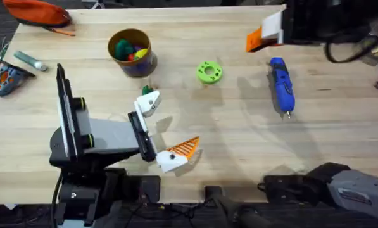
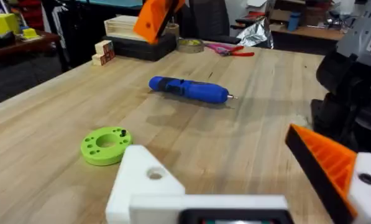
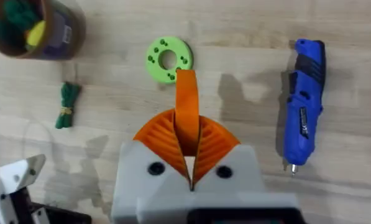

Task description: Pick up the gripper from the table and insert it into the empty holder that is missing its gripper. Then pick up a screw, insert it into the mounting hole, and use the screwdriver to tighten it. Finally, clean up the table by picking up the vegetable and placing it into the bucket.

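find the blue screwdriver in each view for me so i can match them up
Overhead: the screwdriver lies at the right of the table, tip toward the arms' bases.
Left wrist: it lies across the middle of the picture, beyond the green disc.
Right wrist: it lies at the right of the picture, tip down.
Shared landmark: the green disc, lying apart from the screwdriver in all three.

You are having open table between the green disc (image 1: 209, 71) and the left gripper (image 1: 170, 130), toward 3 o'clock from that gripper. The screwdriver (image 1: 281, 85) is lying at 3 o'clock of the disc, well apart. The bucket (image 1: 131, 53) is standing at 9 o'clock, the vegetable (image 1: 147, 90) just beside the holder (image 1: 148, 102).
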Available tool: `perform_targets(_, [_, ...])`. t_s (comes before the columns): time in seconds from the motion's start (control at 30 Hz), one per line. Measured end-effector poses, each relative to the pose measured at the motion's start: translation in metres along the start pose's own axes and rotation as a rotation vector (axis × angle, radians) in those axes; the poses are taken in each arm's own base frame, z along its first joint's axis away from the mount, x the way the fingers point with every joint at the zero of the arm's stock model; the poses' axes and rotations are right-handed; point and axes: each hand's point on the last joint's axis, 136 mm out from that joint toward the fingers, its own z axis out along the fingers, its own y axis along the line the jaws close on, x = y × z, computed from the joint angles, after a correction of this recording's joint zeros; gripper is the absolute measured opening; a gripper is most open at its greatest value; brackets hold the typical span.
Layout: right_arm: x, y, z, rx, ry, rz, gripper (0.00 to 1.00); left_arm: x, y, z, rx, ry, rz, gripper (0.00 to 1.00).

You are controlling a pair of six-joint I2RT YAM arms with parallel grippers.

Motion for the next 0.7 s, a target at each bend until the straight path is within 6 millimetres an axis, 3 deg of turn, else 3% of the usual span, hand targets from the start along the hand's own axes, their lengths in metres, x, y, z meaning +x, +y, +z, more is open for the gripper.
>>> perform_targets(0.17, [0.006,0.004,-0.012,-0.078,-0.076,0.020,0.004,0.000,0.000,0.000,0.000,0.000,0.001,0.985])
perform_targets(0.5, [0.038,0.007,0.003,-0.389,-0.024,0.044,0.004,0.000,0.000,0.000,0.000,0.000,0.000,0.985])
perform_targets(0.7, [0.040,0.028,-0.001,-0.642,0.036,-0.027,0.004,0.000,0.000,0.000,0.000,0.000,0.000,0.985])
